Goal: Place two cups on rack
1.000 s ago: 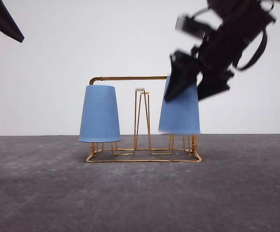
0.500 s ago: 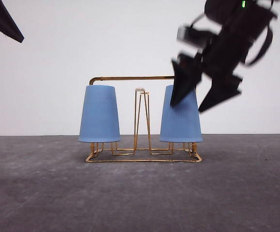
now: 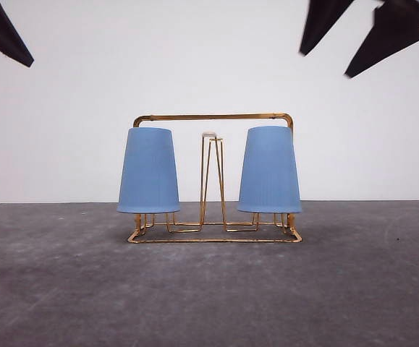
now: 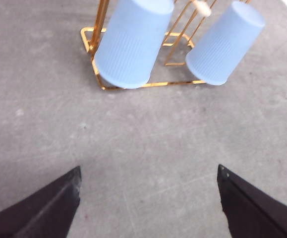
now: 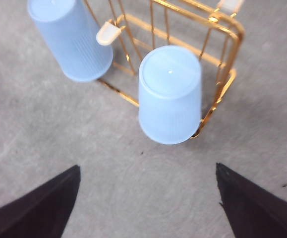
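Right claw (image 3: 365, 40): fingers apart, empty, high above and to the right of the rack (image 3: 213, 116). Left claw (image 4: 148, 208): fingers likewise spread, empty, raised at the far left, well apart from the rack. Right cup (image 3: 269, 170): inverted over a prong at the rack's right end, rim down, long axis upright, below and to the left of the right claw. Left cup (image 3: 148, 170): inverted at the rack's left end, same upright axis, rim just above the base wire. Centre prong (image 3: 209, 135), white-tipped: bare, between the cups. Judged from this layout: both cups seated, task apparently complete, no further grasp called for. Nearer arm for the right cup: right; for the left cup: left. Open room: bare grey surface (image 3: 209, 296) on all sides of the rack, clear air above the top bar; safest exit for either claw judged to be up and outward, away from the bar and the prong.
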Available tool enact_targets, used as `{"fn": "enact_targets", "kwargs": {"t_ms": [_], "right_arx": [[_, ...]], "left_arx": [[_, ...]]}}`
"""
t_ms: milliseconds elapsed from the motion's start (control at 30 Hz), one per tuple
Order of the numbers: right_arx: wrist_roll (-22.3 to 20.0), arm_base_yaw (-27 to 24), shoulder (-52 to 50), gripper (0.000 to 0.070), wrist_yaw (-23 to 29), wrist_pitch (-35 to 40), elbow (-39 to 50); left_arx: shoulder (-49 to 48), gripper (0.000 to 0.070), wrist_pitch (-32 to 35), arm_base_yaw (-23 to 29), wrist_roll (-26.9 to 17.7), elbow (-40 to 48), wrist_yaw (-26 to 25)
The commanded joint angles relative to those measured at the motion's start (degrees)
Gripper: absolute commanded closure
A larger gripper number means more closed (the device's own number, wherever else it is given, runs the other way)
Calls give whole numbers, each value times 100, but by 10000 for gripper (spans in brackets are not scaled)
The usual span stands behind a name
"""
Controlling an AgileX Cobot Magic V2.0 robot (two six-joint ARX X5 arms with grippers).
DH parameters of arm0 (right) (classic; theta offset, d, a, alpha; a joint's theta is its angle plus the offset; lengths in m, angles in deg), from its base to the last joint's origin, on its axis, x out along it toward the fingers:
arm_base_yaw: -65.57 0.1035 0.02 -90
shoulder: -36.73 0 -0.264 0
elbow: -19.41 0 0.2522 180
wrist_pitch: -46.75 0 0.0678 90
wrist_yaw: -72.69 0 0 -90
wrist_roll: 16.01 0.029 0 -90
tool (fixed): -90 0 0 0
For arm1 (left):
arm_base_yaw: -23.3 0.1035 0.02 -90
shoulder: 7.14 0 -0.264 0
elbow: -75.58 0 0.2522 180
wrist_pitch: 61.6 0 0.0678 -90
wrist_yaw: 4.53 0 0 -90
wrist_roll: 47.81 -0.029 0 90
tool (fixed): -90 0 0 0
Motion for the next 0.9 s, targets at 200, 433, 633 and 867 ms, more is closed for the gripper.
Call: {"fn": "enact_targets", "kwargs": {"t_ms": [200, 433, 633, 867], "right_arx": [[423, -174, -1821, 167, 35, 1294, 1912], [1185, -171, -3318, 192, 347, 2243, 3736], [1364, -174, -3884, 191, 462, 2277, 4324], [1369, -174, -3899, 687, 501, 2339, 4320]], "left_arx": [[11, 190, 28, -26, -5, -44, 22], [15, 190, 23, -26, -23, -44, 24], [18, 190, 21, -26, -19, -44, 5], [-3, 678, 90, -32, -71, -44, -282]]}}
